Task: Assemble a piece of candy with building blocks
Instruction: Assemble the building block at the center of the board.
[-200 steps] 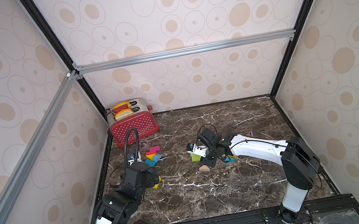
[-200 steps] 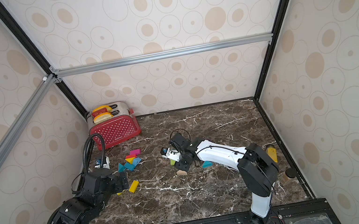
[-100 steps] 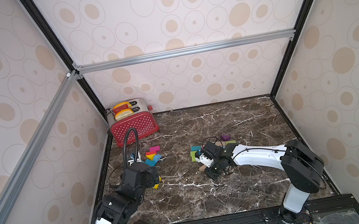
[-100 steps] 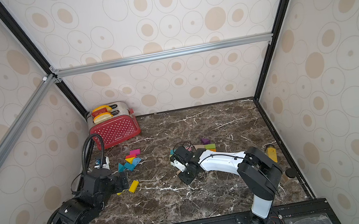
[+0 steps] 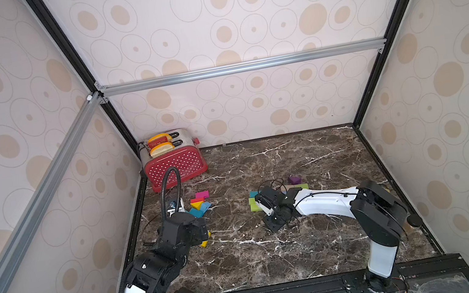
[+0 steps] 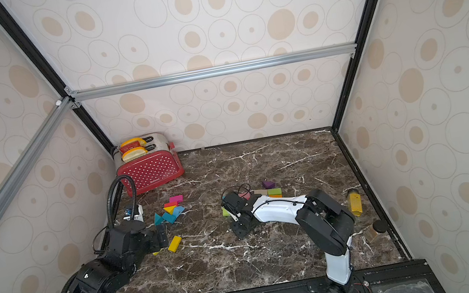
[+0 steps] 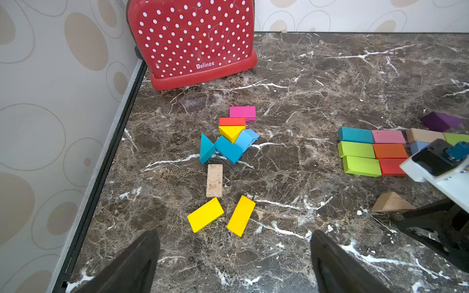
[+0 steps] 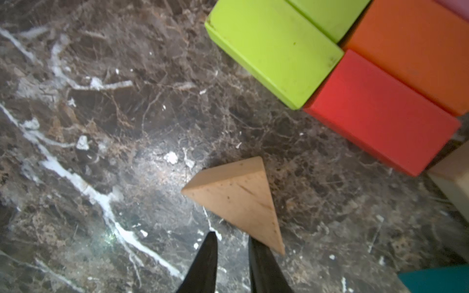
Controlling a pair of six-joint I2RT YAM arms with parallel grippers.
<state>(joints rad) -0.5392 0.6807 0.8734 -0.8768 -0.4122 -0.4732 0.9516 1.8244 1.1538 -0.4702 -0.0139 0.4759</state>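
Six bricks [image 7: 373, 151] look like my candy's middle; ends not on, my right hand [image 8: 231, 238] partly open, empty.

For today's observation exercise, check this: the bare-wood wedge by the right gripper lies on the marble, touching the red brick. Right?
Not quite. The wedge lies on the marble by the right gripper, but it is not touching the red brick: a strip of bare marble separates them, as the right wrist view shows.
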